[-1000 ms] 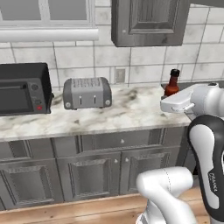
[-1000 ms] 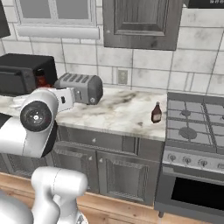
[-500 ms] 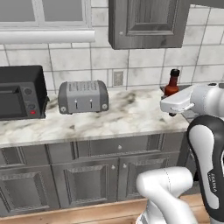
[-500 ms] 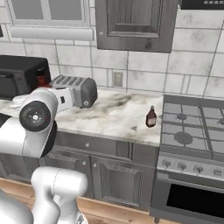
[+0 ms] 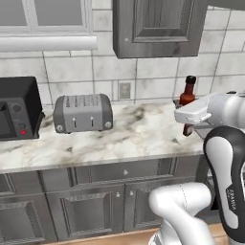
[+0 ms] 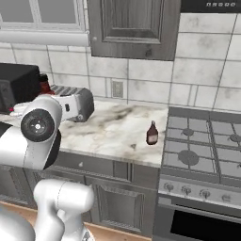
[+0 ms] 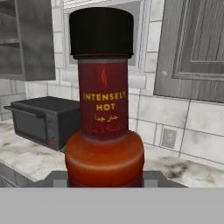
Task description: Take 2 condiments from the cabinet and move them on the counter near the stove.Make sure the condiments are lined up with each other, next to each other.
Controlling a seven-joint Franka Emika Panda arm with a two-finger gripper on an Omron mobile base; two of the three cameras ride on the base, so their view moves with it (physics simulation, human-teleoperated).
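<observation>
**Colleague:** What's in the hand right now?

**Me:** I've got the red hot-sauce bottle (image 7: 105, 113) in the gripper (image 5: 188, 128), clenched around its lower body. The hand view has it upright and very close, black cap on top, the label reading "INTENSELY HOT". From the left base view the bottle's neck and cap stick up above the white hand, over the right part of the marble counter (image 5: 124, 139).

**Colleague:** And the other condiment?

**Me:** The squat dark red-brown bottle (image 6: 152, 133) is standing upright on the counter, just beside the stove (image 6: 202, 148) and near its left edge. The two bottles are well apart at this moment (I can only judge that from the right base view, where a bit of red (image 6: 44, 84) peeks out behind the arm, near the toaster).

**Colleague:** Anything else around?

**Me:** The silver toaster (image 5: 83, 113) sits on the counter with the black toaster oven (image 5: 16, 115) to its left. The grey wall cabinet (image 5: 158, 26) overhead has its door closed.
</observation>
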